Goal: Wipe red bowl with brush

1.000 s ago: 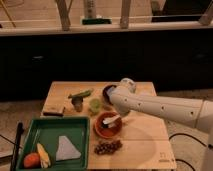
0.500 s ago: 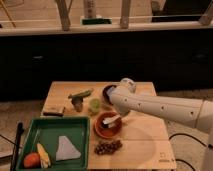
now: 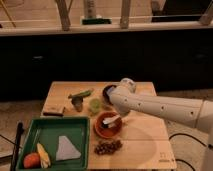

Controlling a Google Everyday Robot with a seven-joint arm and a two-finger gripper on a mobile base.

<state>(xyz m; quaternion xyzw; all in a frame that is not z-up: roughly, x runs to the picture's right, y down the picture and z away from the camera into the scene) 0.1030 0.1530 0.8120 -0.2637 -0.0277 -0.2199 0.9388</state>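
Jaws hidden beneath the white wrist: whether the gripper [image 3: 120, 113] is clamped on anything cannot be told as it hangs over the upper right edge of the red bowl [image 3: 102, 134]. The brush [image 3: 110, 120] lies inside that bowl, head toward the lower left, pale handle slanting up and right toward the gripper. The bowl stands mid-table [image 3: 145, 145], with the single arm [image 3: 160, 106] reaching in from the right. A grape bunch [image 3: 108, 147] lies just in front of the bowl, a green tray [image 3: 55, 120] is just beside it, and a dark brown bowl [image 3: 107, 92] sits behind, partly covered by the wrist. Any wiping stroke probably has to stay short to spare the grapes.
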